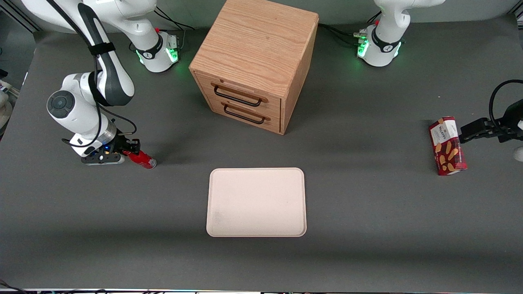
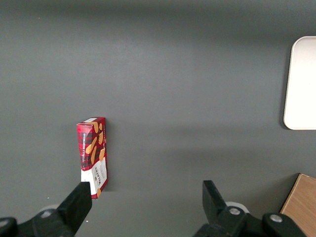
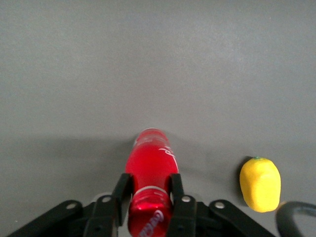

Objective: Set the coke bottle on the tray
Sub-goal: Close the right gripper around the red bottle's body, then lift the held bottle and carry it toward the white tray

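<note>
The coke bottle [image 1: 142, 159] is a tiny red bottle standing on the grey table toward the working arm's end, its silvery base down. My right gripper [image 1: 130, 153] sits well above the table, its two fingers closed on the bottle's cap end. In the right wrist view the gripper [image 3: 149, 190] clasps the bottle [image 3: 151, 160] by the neck between black fingers [image 3: 122, 190]. The pale pinkish-beige tray [image 1: 256, 202] lies flat mid-table, nearer the front camera than the cabinet, with nothing on it. Its edge shows in the left wrist view [image 2: 301, 84].
A wooden two-drawer cabinet [image 1: 255, 61] stands mid-table, farther from the front camera than the tray. A yellow lump [image 3: 260, 183] lies beside the bottle. A red biscuit box [image 1: 447, 145] stands toward the parked arm's end and also shows in the left wrist view [image 2: 93, 155].
</note>
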